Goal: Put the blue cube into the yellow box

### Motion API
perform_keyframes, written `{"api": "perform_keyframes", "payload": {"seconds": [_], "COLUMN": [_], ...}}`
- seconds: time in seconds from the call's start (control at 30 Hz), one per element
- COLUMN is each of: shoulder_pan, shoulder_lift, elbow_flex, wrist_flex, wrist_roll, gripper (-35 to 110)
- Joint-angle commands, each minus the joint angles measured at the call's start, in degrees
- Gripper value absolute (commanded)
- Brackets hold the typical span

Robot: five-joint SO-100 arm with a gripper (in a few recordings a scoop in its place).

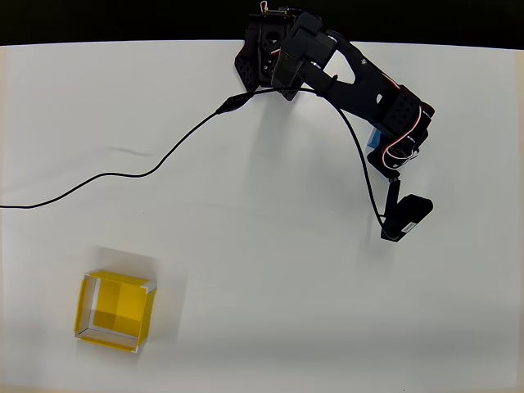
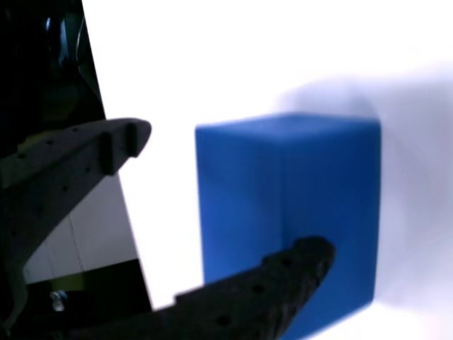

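In the wrist view the jaws (image 2: 233, 205) are seen spread wide apart, holding nothing; the upper finger (image 2: 85, 163) lies left of the cube (image 2: 290, 205) and clear of it, while the lower finger (image 2: 269, 297) crosses in front of its bottom edge, though whether it touches cannot be told. The cube stands upright on the white tabletop (image 2: 269, 49), just ahead of the fingertips. In the overhead view only a sliver of the cube (image 1: 373, 137) is shown beside the black arm (image 1: 360, 90) at the upper right. A black cable (image 1: 139, 172) is trailed leftward across the tabletop (image 1: 270, 270). The box (image 1: 115, 309) is set well apart, near the lower left corner, open and with nothing inside.
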Motion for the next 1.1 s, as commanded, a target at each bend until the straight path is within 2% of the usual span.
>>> {"api": "perform_keyframes", "payload": {"seconds": [0.0, 0.83, 1.07], "shoulder_pan": [-2.11, -2.64, 2.02], "shoulder_lift": [1.41, -2.37, 0.44], "elbow_flex": [-0.44, 2.37, 2.90], "wrist_flex": [-0.88, -4.57, -6.15], "wrist_roll": [-0.53, -1.58, -3.69], "gripper": [42, 27, 19]}}
